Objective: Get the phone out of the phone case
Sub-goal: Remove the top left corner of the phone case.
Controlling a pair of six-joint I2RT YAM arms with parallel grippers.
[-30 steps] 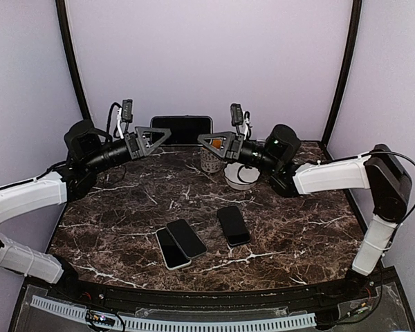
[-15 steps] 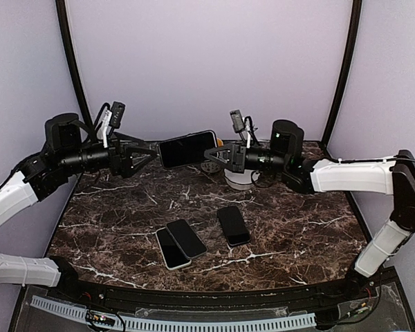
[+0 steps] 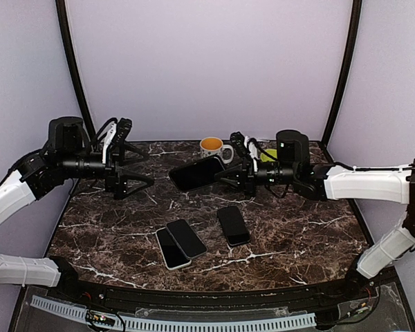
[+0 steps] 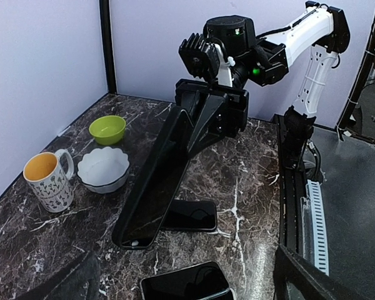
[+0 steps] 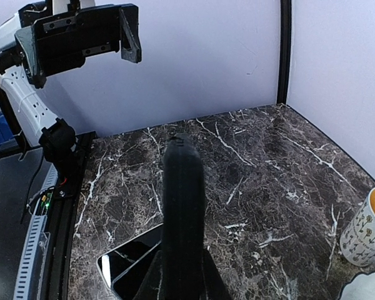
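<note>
The phone in its black phone case point(image 3: 197, 173) hangs tilted above the table's back middle, and I cannot tell case from phone. My right gripper point(image 3: 232, 177) is shut on its right end. The right wrist view has it edge-on point(image 5: 182, 206) between that gripper's fingers point(image 5: 155, 281). My left gripper point(image 3: 145, 166) stands open to its left, apart from it and holding nothing. From the left wrist the cased phone point(image 4: 156, 181) slants down from the right gripper point(image 4: 212, 119), with the left gripper's own jaws wide at the frame's bottom corners.
Three loose phones lie on the marble: two overlapping point(image 3: 173, 247) point(image 3: 187, 237) and one black point(image 3: 233, 225). A patterned mug point(image 3: 212, 146), a white bowl point(image 4: 103, 169) and a green bowl point(image 4: 107, 128) stand at the back. Purple walls close in the table.
The right gripper has carried the cased phone forward and down from the back wall, tilting it. The left gripper has drawn back to the left and lowered, still open.
</note>
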